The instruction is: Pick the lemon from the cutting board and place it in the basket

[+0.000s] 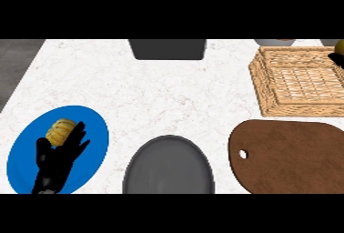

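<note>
Lemon [341, 47], you'll see, is only a yellow sliver at the right edge, over the basket [295, 109] and off the board [295, 159]. Your right hand [334, 58] is nearest, just under it, but its grip can't be told. Left hand [64, 154] rests open over the plate [20, 159], well apart.

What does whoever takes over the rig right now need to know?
Left robot hand: open, fingers straight, lower left over the blue plate, fingertips beside a ribbed yellow item.
Right robot hand: only a dark sliver at the right edge by the basket; state unreadable.
Lemon: probably the yellow-green bit just above that sliver; it is not on the cutting board.
Done: lemon appears to be off the board.
Left: no lemon is visible in the basket; place it there.
</note>
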Controlling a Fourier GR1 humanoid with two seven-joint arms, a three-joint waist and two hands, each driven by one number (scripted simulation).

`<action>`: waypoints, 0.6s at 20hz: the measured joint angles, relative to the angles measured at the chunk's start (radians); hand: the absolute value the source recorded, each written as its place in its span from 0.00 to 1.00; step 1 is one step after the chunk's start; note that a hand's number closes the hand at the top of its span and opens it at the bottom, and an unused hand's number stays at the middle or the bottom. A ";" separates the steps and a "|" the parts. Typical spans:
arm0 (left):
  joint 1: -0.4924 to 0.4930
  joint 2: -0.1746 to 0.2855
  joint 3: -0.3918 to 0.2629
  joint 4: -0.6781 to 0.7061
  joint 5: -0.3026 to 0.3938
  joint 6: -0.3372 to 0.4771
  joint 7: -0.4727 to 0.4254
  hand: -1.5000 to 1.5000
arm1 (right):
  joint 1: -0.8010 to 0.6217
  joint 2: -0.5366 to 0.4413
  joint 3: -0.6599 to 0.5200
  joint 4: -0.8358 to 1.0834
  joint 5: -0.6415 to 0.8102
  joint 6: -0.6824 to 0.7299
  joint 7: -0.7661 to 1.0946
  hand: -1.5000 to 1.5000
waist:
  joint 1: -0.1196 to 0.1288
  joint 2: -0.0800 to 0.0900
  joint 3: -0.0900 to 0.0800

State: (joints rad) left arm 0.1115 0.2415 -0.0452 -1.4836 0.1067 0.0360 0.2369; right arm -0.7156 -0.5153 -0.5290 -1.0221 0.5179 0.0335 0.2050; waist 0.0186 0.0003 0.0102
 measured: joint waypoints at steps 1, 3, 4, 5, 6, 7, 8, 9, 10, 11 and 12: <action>0.004 -0.006 -0.005 -0.002 -0.006 0.003 -0.007 0.50 | 0.008 -0.011 0.008 0.027 0.018 -0.011 -0.023 1.00 | 0.001 0.000 0.000; 0.002 -0.007 -0.002 0.003 -0.008 0.003 -0.007 0.50 | 0.007 -0.038 0.027 0.067 0.043 -0.010 -0.052 0.00 | 0.001 -0.001 0.001; -0.002 -0.004 0.003 0.005 -0.003 -0.003 -0.004 0.50 | 0.004 -0.052 0.034 0.093 0.054 -0.014 -0.075 0.00 | 0.001 -0.001 0.001; -0.003 -0.004 0.002 0.002 -0.002 -0.005 0.001 0.50 | 0.006 -0.060 0.036 0.123 0.063 -0.031 -0.110 0.00 | 0.003 0.000 0.001; -0.001 -0.005 0.002 0.005 -0.003 -0.008 -0.005 0.50 | 0.002 -0.077 0.038 0.139 0.065 -0.027 -0.129 0.00 | 0.001 -0.001 0.001; 0.000 -0.003 0.005 0.003 0.001 -0.014 -0.002 0.50 | -0.005 -0.087 0.039 0.161 0.068 -0.034 -0.146 0.00 | 0.001 -0.001 0.000; -0.003 -0.002 0.010 0.007 0.001 -0.013 0.002 0.50 | -0.013 -0.092 0.042 0.176 0.069 -0.040 -0.158 0.00 | 0.000 -0.002 0.000; -0.008 -0.006 0.009 0.014 -0.008 -0.006 0.005 0.50 | -0.021 -0.099 0.039 0.193 0.066 -0.043 -0.172 0.00 | 0.000 -0.003 0.001; -0.010 -0.003 0.019 0.023 -0.002 -0.013 0.000 0.50 | -0.018 -0.102 0.038 0.192 0.060 -0.045 -0.182 0.00 | -0.003 -0.004 0.001; -0.012 -0.002 0.020 0.026 -0.002 -0.018 -0.004 0.50 | -0.031 -0.112 0.037 0.207 0.058 -0.045 -0.188 0.00 | -0.003 -0.005 0.002; -0.009 -0.005 0.019 0.022 -0.004 -0.017 -0.004 0.50 | -0.041 -0.123 0.025 0.227 0.047 -0.048 -0.202 0.00 | -0.002 -0.004 0.001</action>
State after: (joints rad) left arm 0.1021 0.2368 -0.0266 -1.4618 0.1023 0.0193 0.2326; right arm -0.7564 -0.6382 -0.5041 -0.7952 0.5650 -0.0148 0.0028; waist 0.0165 -0.0042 0.0115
